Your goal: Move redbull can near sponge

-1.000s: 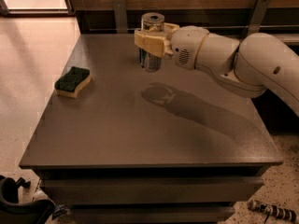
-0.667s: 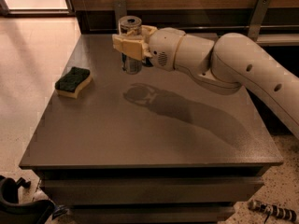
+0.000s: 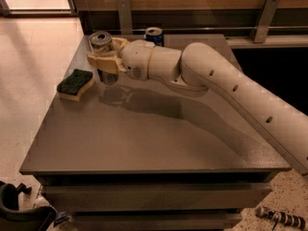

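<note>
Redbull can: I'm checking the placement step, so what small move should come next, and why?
Probably lower it straight down, then release. The gripper is shut on the redbull can, which appears to hang just above the table, with its shadow lying below it. The sponge already lies close beside it, so little further sideways travel seems needed.

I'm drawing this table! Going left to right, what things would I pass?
First the sponge → redbull can, held in the tool above the table → Pepsi can at the back.
</note>
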You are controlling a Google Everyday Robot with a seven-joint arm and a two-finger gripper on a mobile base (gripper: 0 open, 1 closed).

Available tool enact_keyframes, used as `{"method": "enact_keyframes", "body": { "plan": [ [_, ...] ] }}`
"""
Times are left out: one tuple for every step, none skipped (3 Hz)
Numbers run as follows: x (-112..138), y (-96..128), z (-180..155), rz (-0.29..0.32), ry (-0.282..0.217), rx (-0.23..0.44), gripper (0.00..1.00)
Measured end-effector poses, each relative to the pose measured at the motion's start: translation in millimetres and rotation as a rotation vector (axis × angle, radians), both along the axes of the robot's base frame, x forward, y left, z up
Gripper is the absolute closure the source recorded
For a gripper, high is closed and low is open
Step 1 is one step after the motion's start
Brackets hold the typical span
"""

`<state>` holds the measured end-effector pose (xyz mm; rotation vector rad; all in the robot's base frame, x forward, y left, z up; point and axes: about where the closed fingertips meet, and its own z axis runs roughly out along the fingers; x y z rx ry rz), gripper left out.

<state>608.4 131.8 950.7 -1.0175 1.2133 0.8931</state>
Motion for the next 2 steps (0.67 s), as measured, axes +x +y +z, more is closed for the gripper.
{"method": "enact_keyframes", "body": {
  "plan": [
    [8,20,-28,0.035,-0.02,-0.05,1.0],
    [17,26,-50,0.054,-0.004,-0.099,1.0]
  ]
}}
